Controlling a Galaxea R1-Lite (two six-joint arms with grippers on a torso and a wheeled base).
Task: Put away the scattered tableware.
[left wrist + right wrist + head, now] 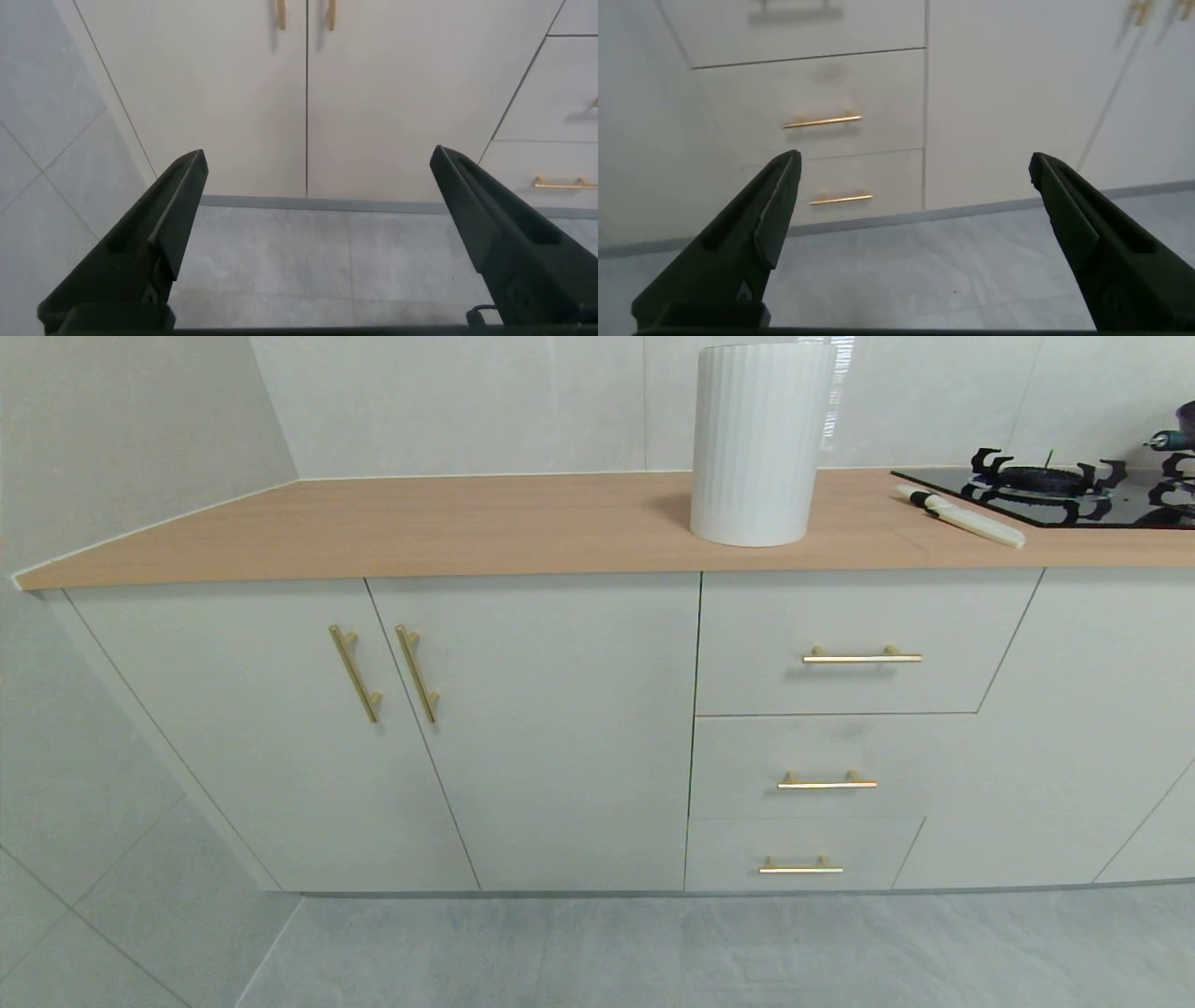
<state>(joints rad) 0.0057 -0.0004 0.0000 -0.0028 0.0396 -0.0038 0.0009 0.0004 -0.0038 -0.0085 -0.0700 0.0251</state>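
Facing white cabinets under wooden countertop, left gripper, right gripper: jaws wide apart, empty.

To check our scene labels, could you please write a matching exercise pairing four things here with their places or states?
Things: 1 white ribbed container; 2 knife; 3 black hob; 4 left gripper.
States: A open, above the floor before the cabinet doors; B lying flat by the hob's edge; C standing upright on the counter; D set into the counter's right end.
Pairs: 1-C, 2-B, 3-D, 4-A.
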